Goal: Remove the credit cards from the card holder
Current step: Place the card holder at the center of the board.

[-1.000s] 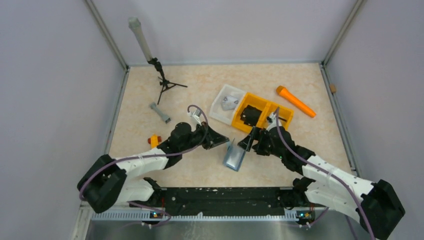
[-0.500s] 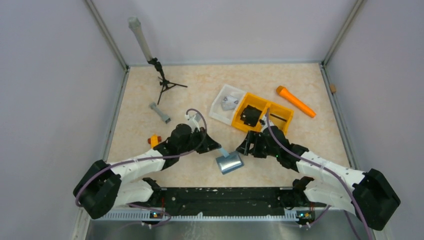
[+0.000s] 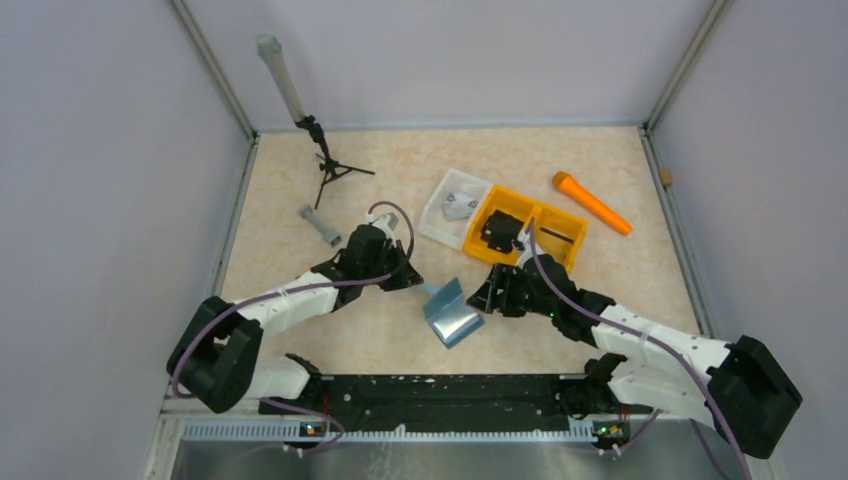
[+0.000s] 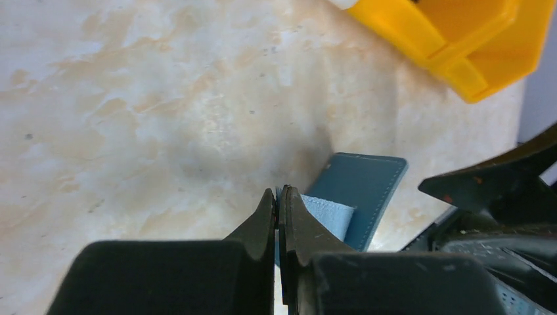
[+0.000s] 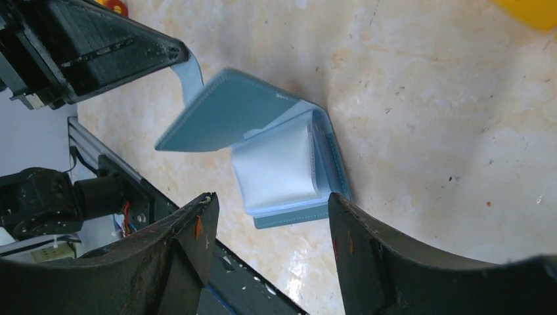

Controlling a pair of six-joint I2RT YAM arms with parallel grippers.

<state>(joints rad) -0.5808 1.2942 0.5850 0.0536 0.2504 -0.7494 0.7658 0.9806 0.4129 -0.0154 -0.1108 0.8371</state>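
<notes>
**Left fingers pinch holder flap, right fingers wide over it**

The card holder (image 3: 452, 316) sits on the desk (image 3: 620, 290) front-centre, between the two arms and just in front of the yellow bin (image 3: 566, 251). It is open. One teal cover lies flat on the desk and the other is raised, tilted toward the left arm. In the right wrist view the pale inner sleeves (image 5: 276, 167) arch up between the covers. No card can be made out apart from them.

The left fingers (image 3: 411, 281) are closed tight on a light-blue flap (image 5: 188, 73) at the edge of the raised cover. The left wrist view shows the flap pinched right at the tips.

The right fingers (image 3: 484, 297) are spread wide and low on the holder's right side. From the wrist camera the tips sit either side of its near edge. Cannot tell whether they touch it, and nothing is held.

A white tray (image 3: 432, 226) butts against the bin's left side. An orange stick (image 3: 591, 203) lies beyond the bin, and a black tripod (image 3: 327, 168) stands far left.
</notes>
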